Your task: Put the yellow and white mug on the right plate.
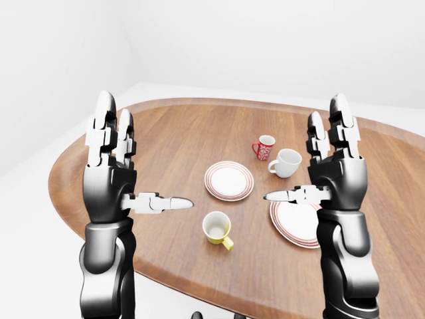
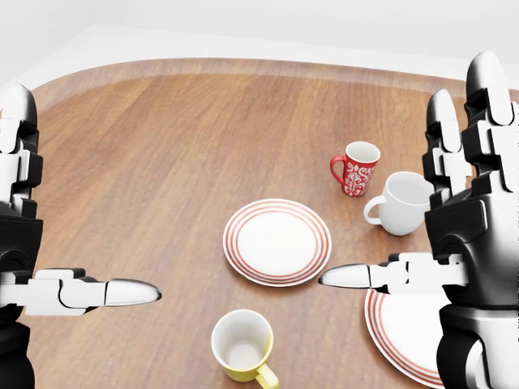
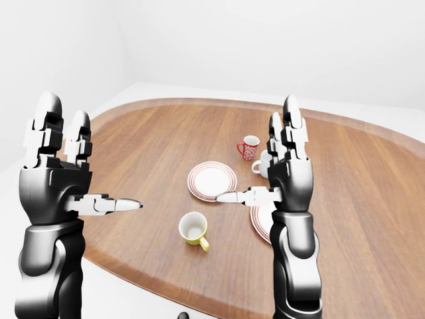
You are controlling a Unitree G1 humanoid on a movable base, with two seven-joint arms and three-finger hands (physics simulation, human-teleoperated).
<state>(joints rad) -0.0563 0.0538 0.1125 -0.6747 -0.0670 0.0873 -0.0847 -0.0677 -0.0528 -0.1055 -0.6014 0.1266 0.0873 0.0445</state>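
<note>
Step in hand, as judged: approach, before any grasp. Nothing is being held.

Left robot hand is standing raised at the left of the left-eye view, fingers spread wide and upright, thumb pointing inward, empty and well apart from every item on the wooden surface.

Yellow and white mug is sitting upright on the surface at the bottom centre of the head view, handle pointing toward the bottom right, interior empty. It is lying below the centre striped plate and left of the right plate, not touching either.

Red patterned mug and white mug are standing beside each other above the right plate.

Right robot hand is hovering over the right plate, fingers wide, empty.

Next move is calling for 1 robot hand, probably the right, to lower to the mug, close round its body, then carry it rightward onto the right plate.
</note>
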